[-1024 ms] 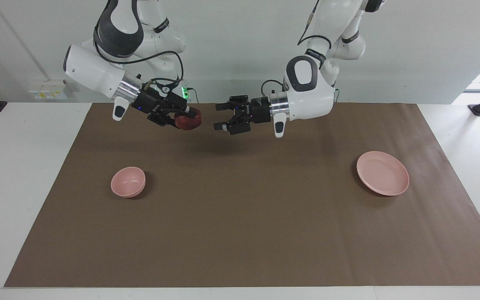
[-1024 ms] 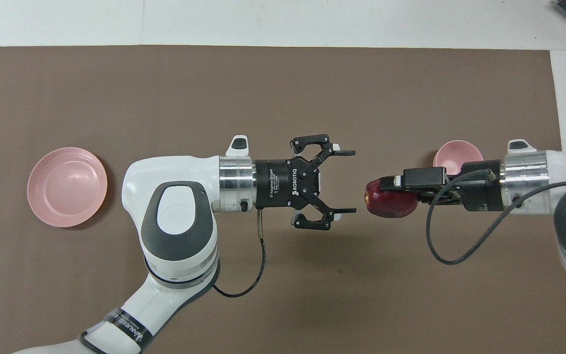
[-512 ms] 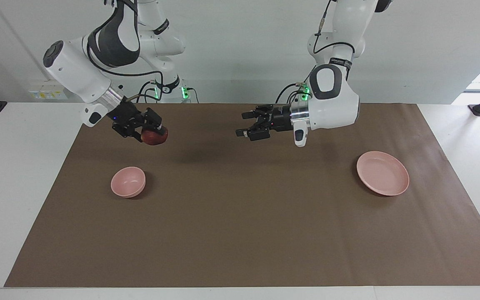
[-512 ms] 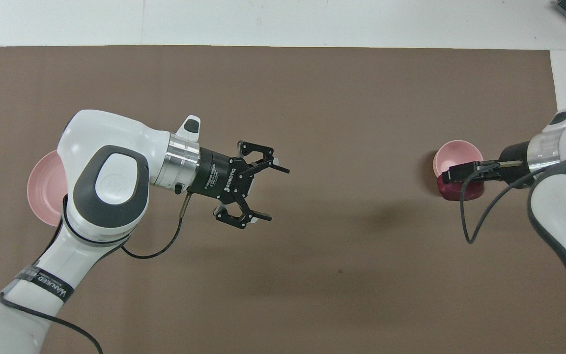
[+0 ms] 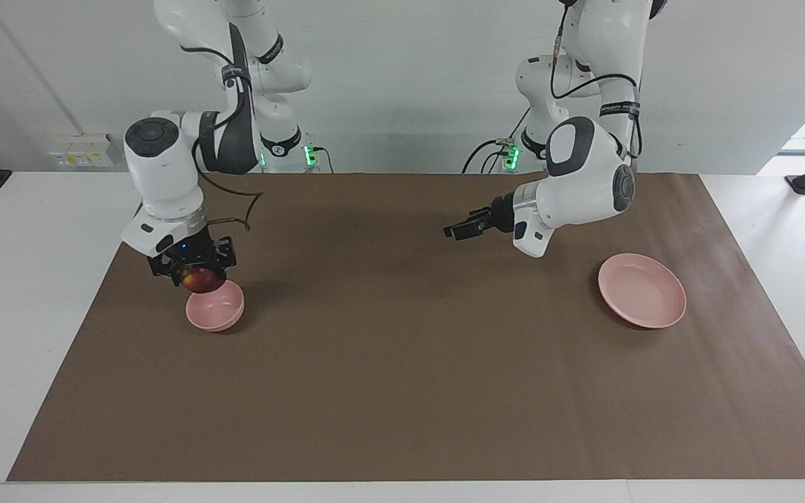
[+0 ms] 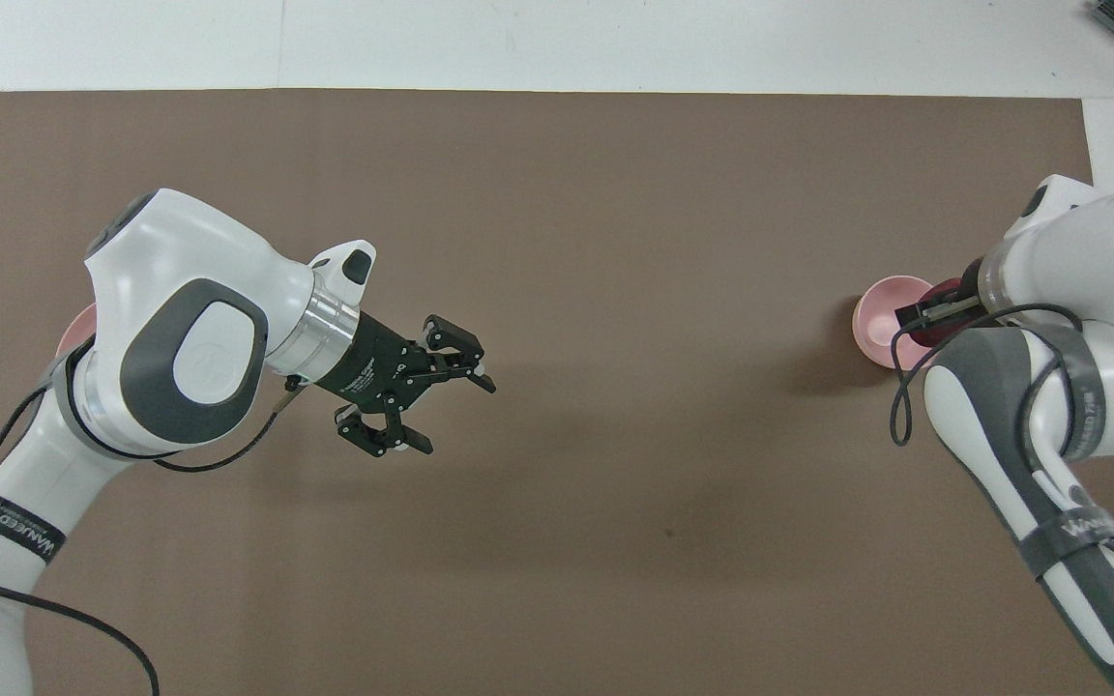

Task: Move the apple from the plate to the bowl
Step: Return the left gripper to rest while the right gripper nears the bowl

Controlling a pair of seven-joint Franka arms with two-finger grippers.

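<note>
My right gripper (image 5: 194, 274) points straight down and is shut on the dark red apple (image 5: 200, 281). It holds the apple just above the small pink bowl (image 5: 215, 311). In the overhead view only a bit of the apple (image 6: 944, 295) shows beside the bowl (image 6: 878, 311), under the right arm. The wide pink plate (image 5: 642, 290) lies bare toward the left arm's end of the table. My left gripper (image 6: 454, 416) is open and empty in the air over the mat; it also shows in the facing view (image 5: 457, 231).
A brown mat (image 5: 402, 391) covers most of the white table (image 5: 25, 230). In the overhead view the left arm covers nearly all of the plate, leaving only a sliver of its rim (image 6: 73, 324).
My right gripper has carried the apple toward the right arm's end of the table, turned downward and come down over the bowl. My left gripper has drawn back toward the plate, still open.
</note>
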